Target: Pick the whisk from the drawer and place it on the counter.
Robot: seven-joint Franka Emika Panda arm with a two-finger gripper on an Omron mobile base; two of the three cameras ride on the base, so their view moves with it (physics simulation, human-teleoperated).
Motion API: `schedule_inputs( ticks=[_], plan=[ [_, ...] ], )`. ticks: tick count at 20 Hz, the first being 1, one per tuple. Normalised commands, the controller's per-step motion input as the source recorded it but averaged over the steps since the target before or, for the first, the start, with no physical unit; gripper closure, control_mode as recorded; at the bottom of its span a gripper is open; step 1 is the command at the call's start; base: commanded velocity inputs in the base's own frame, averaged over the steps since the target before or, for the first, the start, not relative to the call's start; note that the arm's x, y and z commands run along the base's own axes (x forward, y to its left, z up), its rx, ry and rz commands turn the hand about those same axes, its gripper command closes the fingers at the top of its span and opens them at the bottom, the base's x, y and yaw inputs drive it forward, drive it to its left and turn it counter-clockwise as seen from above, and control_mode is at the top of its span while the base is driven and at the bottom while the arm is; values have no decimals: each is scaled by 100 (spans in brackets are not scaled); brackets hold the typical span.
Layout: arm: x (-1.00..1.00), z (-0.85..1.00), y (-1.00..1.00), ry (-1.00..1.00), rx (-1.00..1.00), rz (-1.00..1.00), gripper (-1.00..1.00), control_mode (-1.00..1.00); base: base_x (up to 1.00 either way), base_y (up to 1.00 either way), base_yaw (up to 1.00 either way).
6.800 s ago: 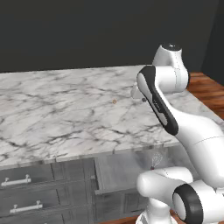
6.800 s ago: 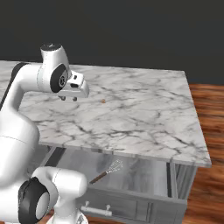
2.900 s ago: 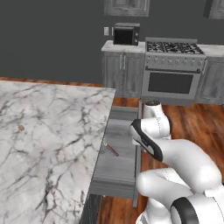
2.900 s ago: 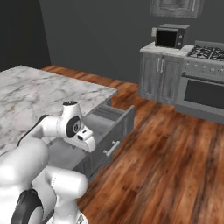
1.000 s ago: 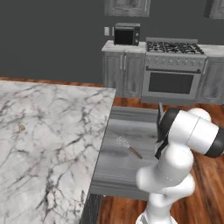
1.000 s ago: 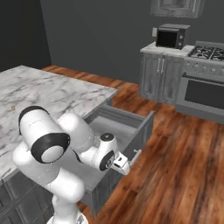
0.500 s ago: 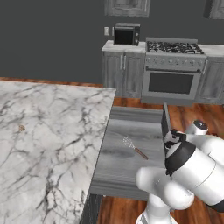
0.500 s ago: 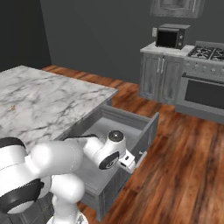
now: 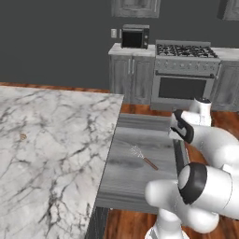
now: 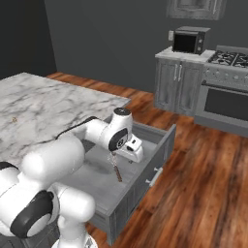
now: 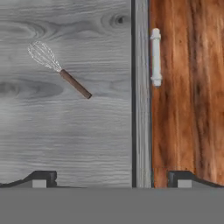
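Note:
The whisk (image 11: 59,70) lies flat on the grey floor of the open drawer (image 11: 65,131), wire head up-left and reddish-brown handle down-right in the hand view. From the left base it shows mid-drawer (image 9: 143,158); from the right base its handle (image 10: 117,172) shows just below the hand. My gripper (image 11: 111,179) hangs above the drawer's front panel (image 11: 140,96), open and holding nothing, fingertips (image 11: 41,177) wide apart. The whisk is off to one side of it, not between the fingers. The marble counter (image 9: 51,149) spreads beside the drawer.
The drawer's silver bar handle (image 11: 155,57) sits on the front panel, over the wooden floor (image 11: 188,87). Far cabinets with a microwave (image 9: 134,37) and a stove (image 9: 186,70) stand against the back wall. The arm's elbow (image 9: 205,186) bulks at the drawer's front corner.
The drawer has been pulled out wide. My hand has left the drawer's handle, risen and turned to look down over the front panel and drawer floor. The whisk has not moved.

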Motion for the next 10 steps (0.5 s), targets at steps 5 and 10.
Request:
schedule_inputs(
  ticks=[5, 10],
  plan=[
    [36, 59, 80, 11, -11, 26, -100, -100, 0, 0, 0],
    [30, -8, 95, 0, -5, 32, -100, -100, 0, 0, 0]
  ],
)
